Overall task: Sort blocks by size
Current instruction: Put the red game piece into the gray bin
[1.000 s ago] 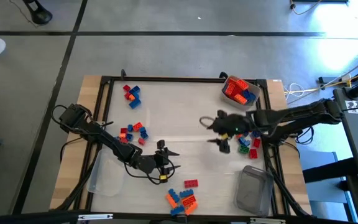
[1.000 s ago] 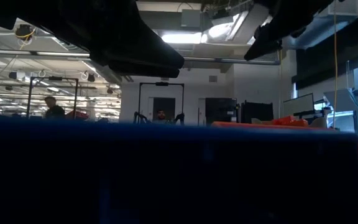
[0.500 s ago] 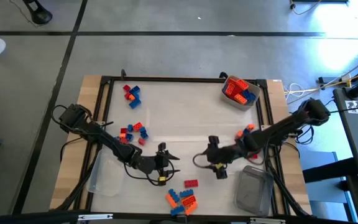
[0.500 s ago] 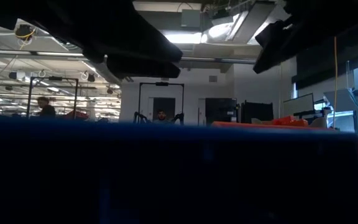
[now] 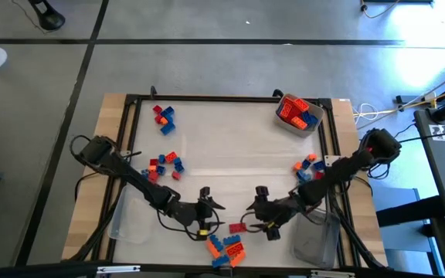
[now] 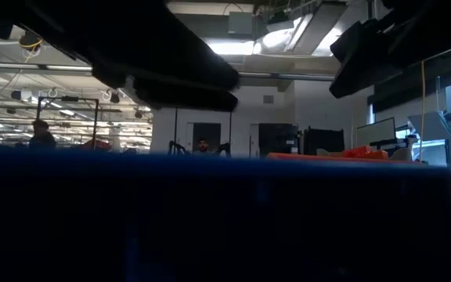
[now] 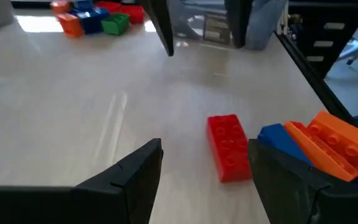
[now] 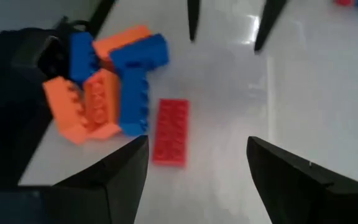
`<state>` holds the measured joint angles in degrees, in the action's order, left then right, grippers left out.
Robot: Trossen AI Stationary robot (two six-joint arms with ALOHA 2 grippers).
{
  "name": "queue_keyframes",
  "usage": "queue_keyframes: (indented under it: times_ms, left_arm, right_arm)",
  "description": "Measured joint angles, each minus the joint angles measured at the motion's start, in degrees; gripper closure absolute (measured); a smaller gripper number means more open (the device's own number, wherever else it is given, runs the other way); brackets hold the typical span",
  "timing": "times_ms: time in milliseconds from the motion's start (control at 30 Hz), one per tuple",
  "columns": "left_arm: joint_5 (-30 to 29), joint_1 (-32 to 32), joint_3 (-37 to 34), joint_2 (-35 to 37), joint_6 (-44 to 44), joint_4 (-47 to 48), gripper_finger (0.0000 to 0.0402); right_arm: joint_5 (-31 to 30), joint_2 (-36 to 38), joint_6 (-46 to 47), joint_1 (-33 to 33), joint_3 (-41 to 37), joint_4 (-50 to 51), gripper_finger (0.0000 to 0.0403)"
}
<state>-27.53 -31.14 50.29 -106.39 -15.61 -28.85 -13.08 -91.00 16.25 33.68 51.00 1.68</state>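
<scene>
The left gripper point(image 5: 209, 212) hangs low over the near part of the table point(image 5: 222, 139), fingers spread apart and empty. The right gripper point(image 5: 259, 218) faces it from the right, also released and holding nothing. Between them lies a long red brick point(image 5: 237, 227) flat on the table, touching neither. Just nearer sits a heap of orange and blue bricks point(image 5: 224, 248). Other bricks lie in clusters at the far left point(image 5: 163, 117), the middle left point(image 5: 164, 164) and the right point(image 5: 308, 167), with more in a clear tub point(image 5: 297, 113) at the far right.
</scene>
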Motion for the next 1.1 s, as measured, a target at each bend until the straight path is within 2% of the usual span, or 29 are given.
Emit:
queue_keyframes:
  times_ms: [267, 467, 767, 1100]
  left_arm:
    - [4.56, -0.02, 7.51, -7.12, 2.33, -0.19, 0.0178]
    - [5.00, 1.00, 10.85, -11.90, 3.77, -0.01, 0.0178]
    - [5.99, 2.31, 11.67, -15.05, 3.31, -0.40, 0.0178]
    - [5.85, 5.39, 11.78, -15.15, 2.48, 1.14, 0.0178]
  right_arm:
    - [-1.69, -5.01, 1.37, 3.18, 0.00, -6.23, 0.0134]
    - [-1.92, -7.70, 2.24, 3.51, 0.00, -8.72, 0.0134]
    - [-1.90, -8.40, 4.52, 3.49, 0.00, -9.50, 0.0134]
    - [-1.90, -8.40, 4.70, 3.49, 0.00, -9.74, 0.0134]
